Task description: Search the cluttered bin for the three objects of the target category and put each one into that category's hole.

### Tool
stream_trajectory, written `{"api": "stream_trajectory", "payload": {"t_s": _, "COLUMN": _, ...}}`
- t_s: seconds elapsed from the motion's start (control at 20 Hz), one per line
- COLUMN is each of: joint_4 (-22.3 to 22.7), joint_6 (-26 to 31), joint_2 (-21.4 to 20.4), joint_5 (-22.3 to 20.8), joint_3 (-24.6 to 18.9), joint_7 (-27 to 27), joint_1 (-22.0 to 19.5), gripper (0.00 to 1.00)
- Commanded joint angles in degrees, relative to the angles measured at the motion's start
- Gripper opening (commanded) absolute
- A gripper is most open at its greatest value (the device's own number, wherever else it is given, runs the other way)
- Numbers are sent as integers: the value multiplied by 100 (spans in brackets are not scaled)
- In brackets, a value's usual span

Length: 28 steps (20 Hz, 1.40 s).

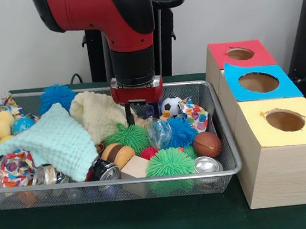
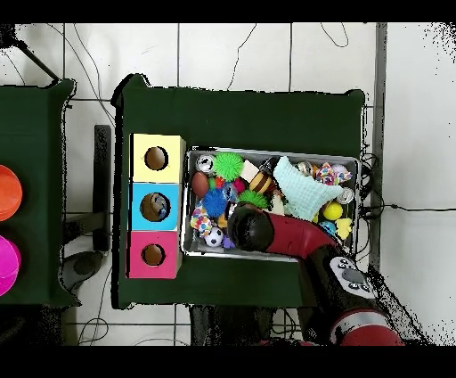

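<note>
While three boxes [image 1: 270, 135] stand, two cloths [image 1: 57, 141] lie.

Wire bin [image 1: 224, 168] packed nearly wall to wall; almost no bare mesh showing.

Left half: mint cloth [image 1: 54, 141] and cream cloth [image 1: 99, 115] lie draped over items, hiding what sits beneath.

Centre and right: spiky green balls [image 1: 169, 164], blue spiky ball [image 1: 181, 132], mini basketball [image 1: 207, 144], cans [image 1: 206, 165] and a wooden block [image 1: 135, 167] crowd together, touching.

Arm [image 1: 132, 45] comes down mid-bin at the far side, gripper [image 1: 136, 115] low among the clutter beside the soccer ball [image 1: 171, 106].

Three boxes stand just beside the bin's right wall: red [image 1: 240, 54], blue [image 1: 259, 83], yellow [image 1: 285, 121]. Top holes unobstructed; open air above them.
</note>
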<state>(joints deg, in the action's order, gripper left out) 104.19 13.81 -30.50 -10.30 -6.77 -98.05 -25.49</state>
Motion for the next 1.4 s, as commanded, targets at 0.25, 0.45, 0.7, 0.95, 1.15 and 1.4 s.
{"api": "stream_trajectory", "payload": {"t_s": 0.25, "joint_4": -205, "joint_6": 231, "joint_2": -379, "joint_5": 457, "joint_3": -415, "joint_7": -813, "joint_1": -141, "gripper": 100}}
{"api": "stream_trajectory", "payload": {"t_s": 0.45, "joint_4": -194, "joint_6": 460, "joint_2": -586, "joint_5": 510, "joint_3": -434, "joint_7": -735, "joint_1": -157, "gripper": 100}}
{"api": "stream_trajectory", "payload": {"t_s": 0.7, "joint_4": -180, "joint_6": 810, "joint_2": -870, "joint_5": 599, "joint_3": -392, "joint_7": -631, "joint_1": -95, "gripper": 100}}
{"api": "stream_trajectory", "payload": {"t_s": 0.95, "joint_4": -149, "joint_6": 664, "joint_2": -788, "joint_5": 624, "joint_3": -375, "joint_7": -665, "joint_1": -36, "gripper": 100}}
{"api": "stream_trajectory", "payload": {"t_s": 1.15, "joint_4": -73, "joint_6": 298, "joint_2": -553, "joint_5": 573, "joint_3": -354, "joint_7": -742, "joint_1": 21, "gripper": 100}}
{"api": "stream_trajectory", "payload": {"t_s": 1.4, "joint_4": -101, "joint_6": 21, "joint_2": -280, "joint_5": 485, "joint_3": -413, "joint_7": -699, "joint_1": -6, "gripper": 100}}
